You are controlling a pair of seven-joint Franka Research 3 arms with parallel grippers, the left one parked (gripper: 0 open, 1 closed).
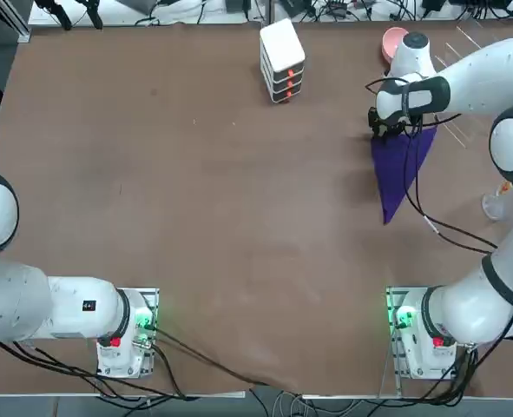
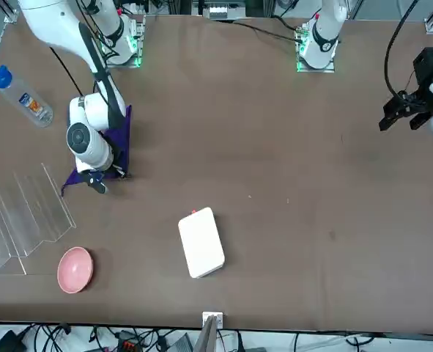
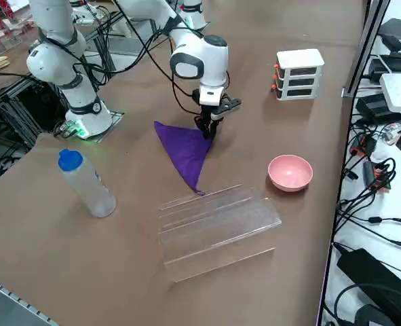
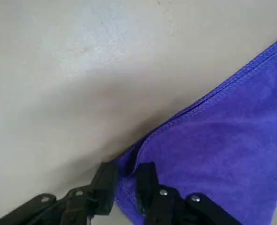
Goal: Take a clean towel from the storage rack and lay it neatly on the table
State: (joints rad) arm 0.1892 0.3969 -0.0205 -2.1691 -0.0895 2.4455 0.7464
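Brown table (image 1: 195, 217) carries your towel (image 1: 399, 169) at two o'clock in the top view; the right gripper (image 4: 126, 180) pinches the towel's corner there.

A pink bowl (image 3: 290, 172) sits right of centre, a white drawer stack (image 3: 298, 73) upper right, and a blue-capped bottle (image 3: 86, 183) stands left.

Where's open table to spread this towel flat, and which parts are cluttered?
The widest bare stretch of table lies between the white box stack and the arm bases, on the towel's side away from the rack. The right claw is pinching the towel's corner. Crowded: the rack, pink bowl and bottle hem in its other side.
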